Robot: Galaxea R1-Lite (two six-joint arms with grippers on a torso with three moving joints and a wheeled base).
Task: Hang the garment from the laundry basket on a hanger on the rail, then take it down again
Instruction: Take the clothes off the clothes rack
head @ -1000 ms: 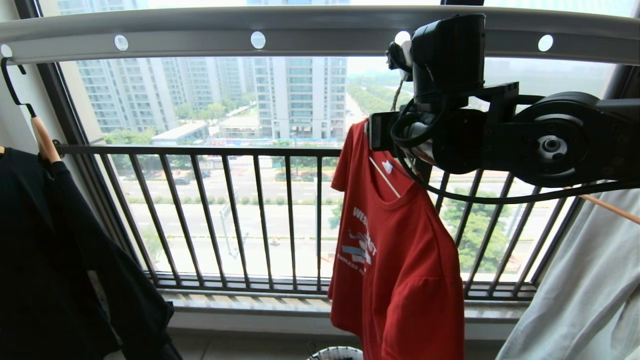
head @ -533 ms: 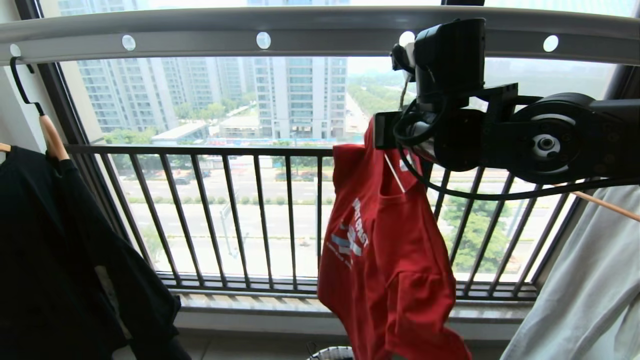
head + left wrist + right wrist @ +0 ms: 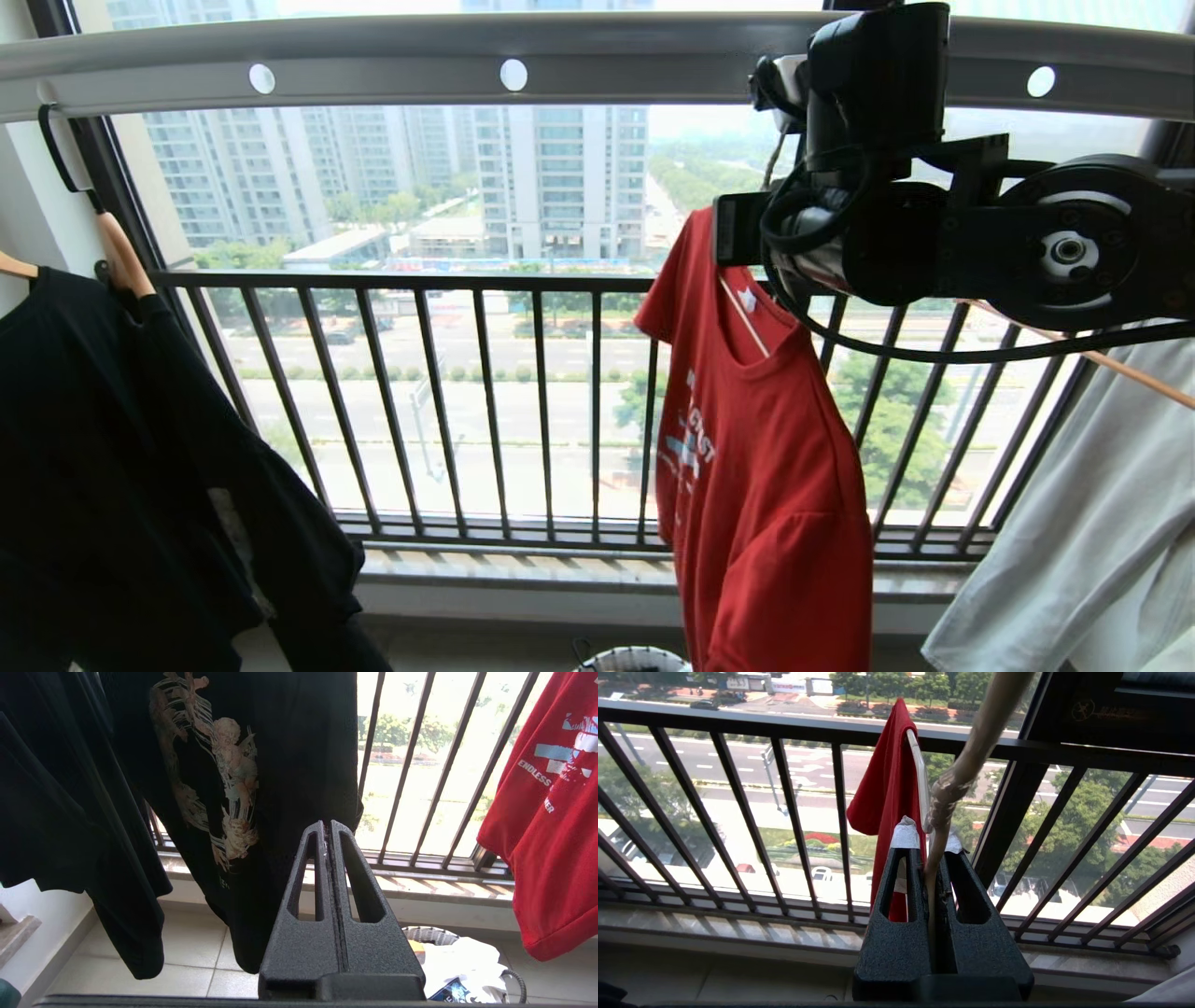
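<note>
The right end effector (image 3: 930, 851) is up at the rail (image 3: 597, 56), at about one o'clock in the head view, its fingers clamped on the stem of the hanger (image 3: 936, 812). The garment (image 3: 766, 485) hangs on that hanger, draped below the arm in front of the dark railing (image 3: 467, 280). The left end effector (image 3: 328, 828) is closed on nothing, low beside the black T-shirt (image 3: 261, 756). The laundry basket (image 3: 635, 660) sits at six o'clock on the floor.
</note>
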